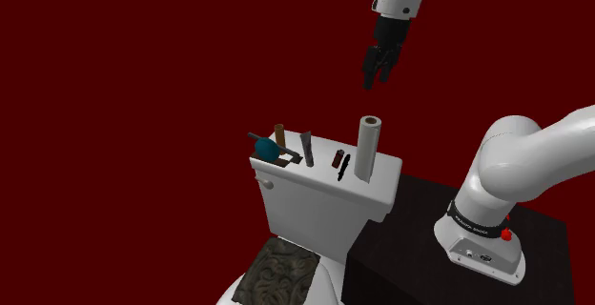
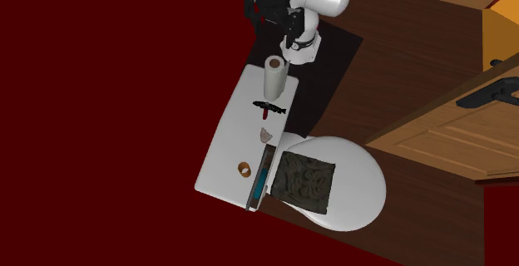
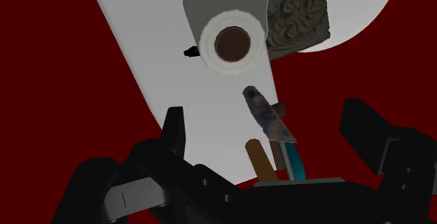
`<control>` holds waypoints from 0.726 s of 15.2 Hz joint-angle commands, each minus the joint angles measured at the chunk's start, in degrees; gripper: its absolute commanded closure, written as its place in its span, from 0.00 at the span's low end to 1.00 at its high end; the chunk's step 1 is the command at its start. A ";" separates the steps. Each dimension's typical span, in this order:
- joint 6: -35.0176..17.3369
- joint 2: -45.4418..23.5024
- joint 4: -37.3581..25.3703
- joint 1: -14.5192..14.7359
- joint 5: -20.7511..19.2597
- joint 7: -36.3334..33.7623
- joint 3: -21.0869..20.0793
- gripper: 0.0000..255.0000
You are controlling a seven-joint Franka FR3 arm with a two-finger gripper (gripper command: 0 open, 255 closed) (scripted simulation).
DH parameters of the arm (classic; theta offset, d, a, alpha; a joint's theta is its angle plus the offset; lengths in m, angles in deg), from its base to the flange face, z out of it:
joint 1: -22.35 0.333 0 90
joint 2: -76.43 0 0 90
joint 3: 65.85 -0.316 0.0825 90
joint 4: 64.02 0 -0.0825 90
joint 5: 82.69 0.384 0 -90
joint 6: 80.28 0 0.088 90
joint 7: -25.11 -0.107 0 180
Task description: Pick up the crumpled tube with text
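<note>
The crumpled grey tube (image 1: 306, 147) stands on the white toilet tank lid (image 1: 319, 176), between a teal brush (image 1: 268, 147) and a small red-brown item (image 1: 338, 157). From overhead the tube (image 2: 267, 135) lies near the lid's (image 2: 229, 152) edge toward the seat. My black gripper (image 1: 375, 71) hangs well above the tank, over the tall paper roll (image 1: 368, 148), open and empty. In the wrist view the tube (image 3: 266, 114) shows far below, between the spread fingers (image 3: 175, 128), beside a brown cylinder (image 3: 259, 159) and the paper roll (image 3: 231, 44).
A black stick-like item (image 1: 345, 167) lies next to the paper roll. A brown ring-topped cylinder (image 2: 244, 169) stands at the lid's far end. A patterned cover (image 2: 303, 181) lies on the toilet seat lid. The dark stand (image 1: 410, 246) adjoins the tank. A wooden door stands beyond.
</note>
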 commanded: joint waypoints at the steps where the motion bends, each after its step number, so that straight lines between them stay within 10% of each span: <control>1: 0.00 0.00 0.00 0.00 0.00 0.00 0.00 0.00; 11: -21.68 -14.18 2.78 0.47 -0.58 -7.42 -9.01 0.00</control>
